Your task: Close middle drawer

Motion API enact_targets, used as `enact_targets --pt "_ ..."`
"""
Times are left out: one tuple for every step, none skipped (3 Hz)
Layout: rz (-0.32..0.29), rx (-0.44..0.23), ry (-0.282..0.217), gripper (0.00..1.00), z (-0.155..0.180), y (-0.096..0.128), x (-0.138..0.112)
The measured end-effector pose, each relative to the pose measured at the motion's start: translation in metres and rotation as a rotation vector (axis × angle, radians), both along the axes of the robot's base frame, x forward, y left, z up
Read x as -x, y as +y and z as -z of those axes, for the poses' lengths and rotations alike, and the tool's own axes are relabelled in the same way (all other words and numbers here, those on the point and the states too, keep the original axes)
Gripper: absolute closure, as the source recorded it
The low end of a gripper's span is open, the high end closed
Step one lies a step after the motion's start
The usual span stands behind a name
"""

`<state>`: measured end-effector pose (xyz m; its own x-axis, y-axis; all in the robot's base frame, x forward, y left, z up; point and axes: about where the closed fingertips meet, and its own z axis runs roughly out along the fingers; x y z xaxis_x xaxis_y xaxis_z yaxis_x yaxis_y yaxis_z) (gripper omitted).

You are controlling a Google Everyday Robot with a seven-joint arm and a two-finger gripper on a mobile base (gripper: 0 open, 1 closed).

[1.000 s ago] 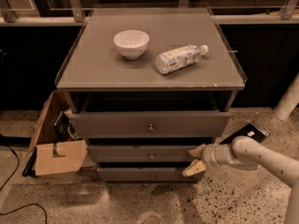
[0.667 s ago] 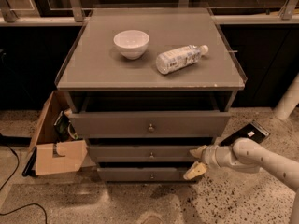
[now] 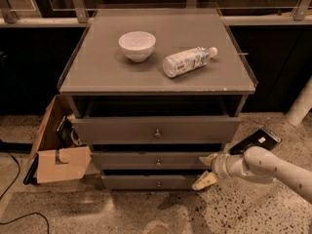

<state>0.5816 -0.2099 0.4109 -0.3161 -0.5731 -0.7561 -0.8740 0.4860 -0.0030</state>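
The grey-brown cabinet (image 3: 97, 77) has three drawers. The middle drawer (image 3: 126, 160) has a slim front with a small round knob (image 3: 157, 163). It stands a little way out, less far than the taller top drawer (image 3: 112, 129) above it. The lowest slim drawer (image 3: 131, 182) sits under it. My gripper (image 3: 205, 170) reaches in from the right on a white arm (image 3: 263, 165). It is open and holds nothing. Its upper finger (image 3: 208, 159) lies at the right end of the middle drawer's front. Its lower finger (image 3: 203, 181) lies by the lowest drawer's right end.
A white bowl (image 3: 137, 45) and a plastic bottle (image 3: 187, 61) lying on its side rest on the cabinet top. An open cardboard box (image 3: 54, 150) stands on the floor at the left. A black flat object (image 3: 257, 140) lies behind my arm. A white post (image 3: 301, 104) stands at right.
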Motion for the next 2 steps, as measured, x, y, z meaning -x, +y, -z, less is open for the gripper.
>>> enact_targets --pt "0.004 -0.003 0.010 0.00 0.000 -0.005 0.012" --pt "0.045 -0.015 0.047 0.00 0.003 -0.036 0.049"
